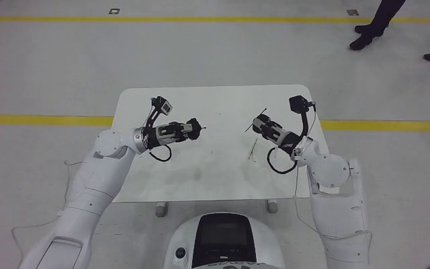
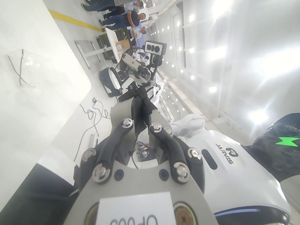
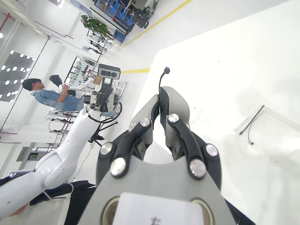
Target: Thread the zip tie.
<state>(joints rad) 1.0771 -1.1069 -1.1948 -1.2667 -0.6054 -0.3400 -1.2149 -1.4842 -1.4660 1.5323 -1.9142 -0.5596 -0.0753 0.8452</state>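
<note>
My right gripper [image 1: 256, 123] [image 3: 159, 99] is held above the right half of the white table [image 1: 215, 171], shut on a thin black zip tie [image 3: 161, 80] [image 1: 264, 111]. The tie's square head [image 3: 167, 70] sticks out past the fingertips. My left gripper [image 1: 196, 127] [image 2: 140, 94] hovers over the table's left half, facing the right one across a gap. Its fingers are shut, and a short black tip [image 1: 203, 128] pokes out beyond them toward the other gripper.
A clear plastic bag [image 1: 253, 149] [image 3: 260, 127] [image 2: 22, 71] holding spare black zip ties lies flat on the table below the right gripper. The table's edges are well away on both sides. People stand far off in the room.
</note>
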